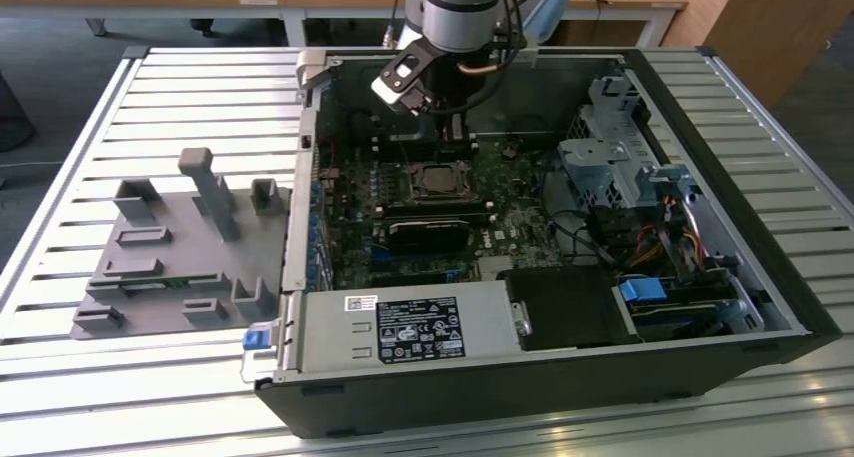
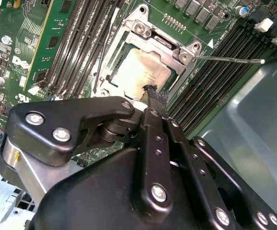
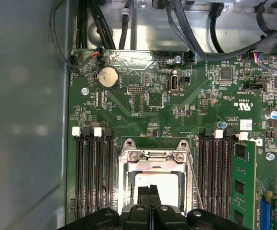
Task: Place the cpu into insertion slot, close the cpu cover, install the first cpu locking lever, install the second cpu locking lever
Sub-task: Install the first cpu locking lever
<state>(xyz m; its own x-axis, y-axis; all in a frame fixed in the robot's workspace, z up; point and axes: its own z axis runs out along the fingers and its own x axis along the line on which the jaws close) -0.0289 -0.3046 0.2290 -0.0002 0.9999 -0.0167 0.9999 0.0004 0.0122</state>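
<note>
Here, past the grey fixture (image 1: 167, 247) at the exterior view's left, the arm (image 1: 461, 17) hangs at upper centre over the open computer case (image 1: 534, 377), with the insertion slot (image 1: 438, 180) just below it in frame. In the second wrist view the gripper (image 2: 152, 91) is pinched together on nothing, its tip at the edge of the cpu (image 2: 140, 72), which sits in the slot with the cpu cover (image 2: 143, 26) apparently lowered around it. A thin locking lever (image 2: 229, 59) juts free from the cover's corner, its long axis running away from the fingertip across the memory slots (image 2: 215, 81).
</note>
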